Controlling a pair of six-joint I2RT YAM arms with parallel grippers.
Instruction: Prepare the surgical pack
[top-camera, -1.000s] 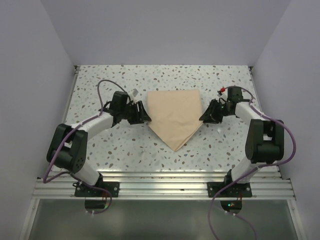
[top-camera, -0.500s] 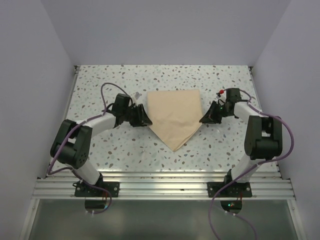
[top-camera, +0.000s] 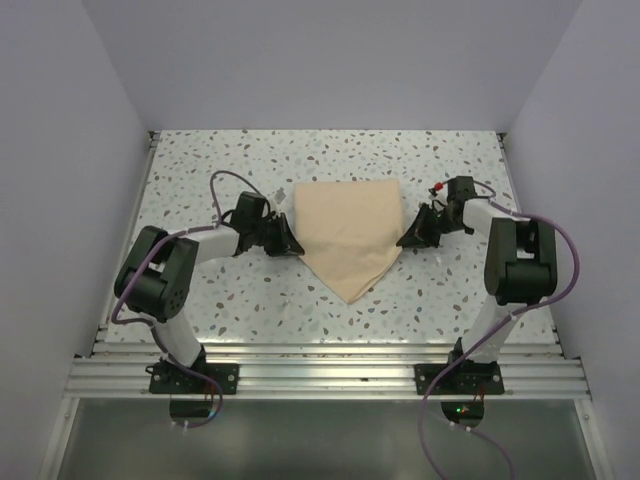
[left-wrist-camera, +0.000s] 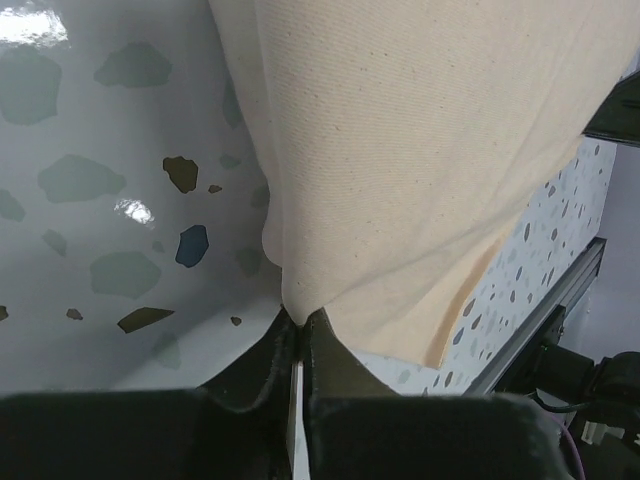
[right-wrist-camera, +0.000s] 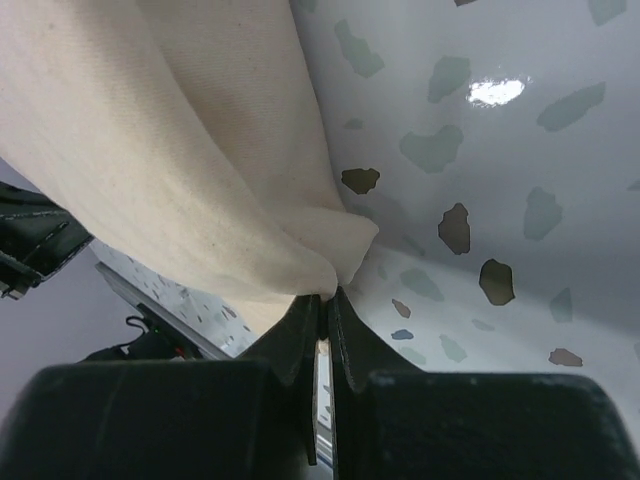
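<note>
Jaws on both my arms are pinched tight on cloth: my left gripper (top-camera: 293, 243) clamps the left edge of the tan wrap sheet (top-camera: 346, 235), and my right gripper (top-camera: 404, 239) clamps its right edge. The sheet lies folded on the speckled table (top-camera: 200, 170) between the two arms, its point aimed toward their bases

Speckled terrazzo table (top-camera: 250, 160) boxed by plain pale walls (top-camera: 330, 60), metal rails (top-camera: 320, 362) in front

Left pincer (left-wrist-camera: 302, 320) clamped tight, right pincer (right-wrist-camera: 326, 298) likewise
</note>
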